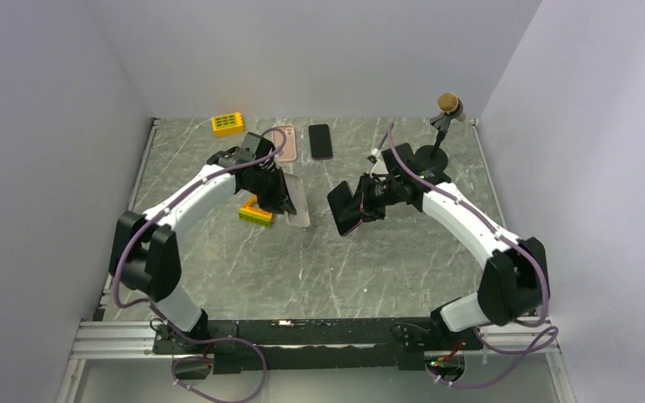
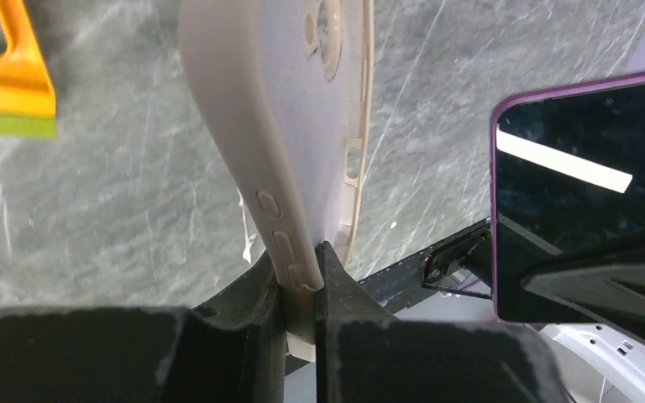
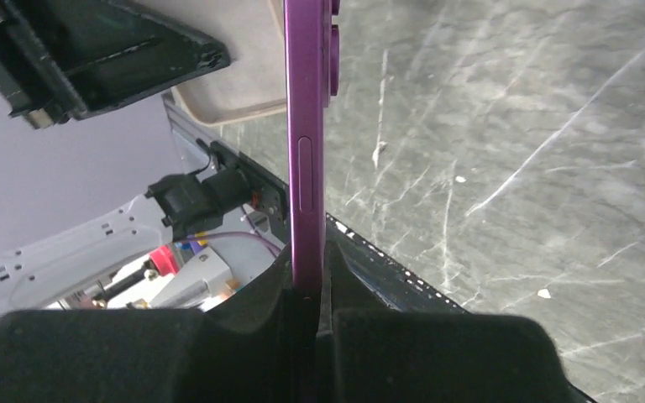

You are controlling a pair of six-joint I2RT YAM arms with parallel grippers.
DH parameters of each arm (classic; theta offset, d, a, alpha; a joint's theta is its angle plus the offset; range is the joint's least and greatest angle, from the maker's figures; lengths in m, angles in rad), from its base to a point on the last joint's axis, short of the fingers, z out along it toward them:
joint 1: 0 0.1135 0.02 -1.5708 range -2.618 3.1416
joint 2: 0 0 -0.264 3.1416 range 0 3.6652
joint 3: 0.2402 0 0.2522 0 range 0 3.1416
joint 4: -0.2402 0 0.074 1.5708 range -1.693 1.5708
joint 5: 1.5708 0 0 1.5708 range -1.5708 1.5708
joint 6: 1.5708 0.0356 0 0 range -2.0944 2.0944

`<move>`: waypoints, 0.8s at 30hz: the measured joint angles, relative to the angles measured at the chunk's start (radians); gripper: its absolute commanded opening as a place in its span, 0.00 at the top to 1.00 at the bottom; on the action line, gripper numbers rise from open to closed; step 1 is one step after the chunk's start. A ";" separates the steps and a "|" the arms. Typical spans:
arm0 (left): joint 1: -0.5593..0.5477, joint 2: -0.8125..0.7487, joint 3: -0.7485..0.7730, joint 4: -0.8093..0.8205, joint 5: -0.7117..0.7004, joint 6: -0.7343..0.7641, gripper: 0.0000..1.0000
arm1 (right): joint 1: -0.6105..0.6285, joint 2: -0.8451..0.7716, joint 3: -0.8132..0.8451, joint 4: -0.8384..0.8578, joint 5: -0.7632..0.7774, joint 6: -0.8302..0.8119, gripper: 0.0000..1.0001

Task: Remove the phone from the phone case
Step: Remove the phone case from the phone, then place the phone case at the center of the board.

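Top external view is showing both arms reaching over the grey marbled table (image 1: 218, 269), their wrists facing one another near its middle. The left gripper (image 1: 281, 197) is clamping the phone case (image 1: 298, 201) — a pale, empty shell held over the table, near an orange and green block (image 1: 256, 212). The right gripper (image 1: 368, 200) is pinching the phone (image 1: 344, 210), a purple-edged handset with a dark screen. It is being held tilted above the table and apart from the case, with a bare strip of table showing between the two.

Left wrist view is showing that arm's black fingers (image 2: 243, 311) squeezing one long edge of the case by its side buttons, with the camera cut-out at the far end. The phone is sitting off to the right there, its screen reflecting a bright bar. Right wrist view is showing the other arm's two fingers gripping the phone's thin purple side, the handset standing edge-on, with the case's pale rim lying beyond it at upper left.

Along the far edge of the table a yellow block (image 1: 228, 124), a pink item (image 1: 285, 141) — handset or case, I cannot tell which — and a black phone (image 1: 321, 141) are lying flat, while a small microphone stand (image 1: 441, 143) is standing toward the far right corner.
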 measured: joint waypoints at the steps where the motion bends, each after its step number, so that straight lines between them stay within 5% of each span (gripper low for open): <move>1: 0.005 0.028 0.016 0.003 0.011 0.015 1.00 | -0.011 0.019 -0.002 0.003 -0.002 -0.001 1.00; 12: 0.101 0.431 0.225 0.014 0.113 0.138 1.00 | -0.137 0.414 0.079 0.234 -0.054 0.017 1.00; 24: 0.198 0.516 0.250 0.032 0.190 0.179 0.94 | -0.153 0.734 0.296 0.408 -0.108 0.017 1.00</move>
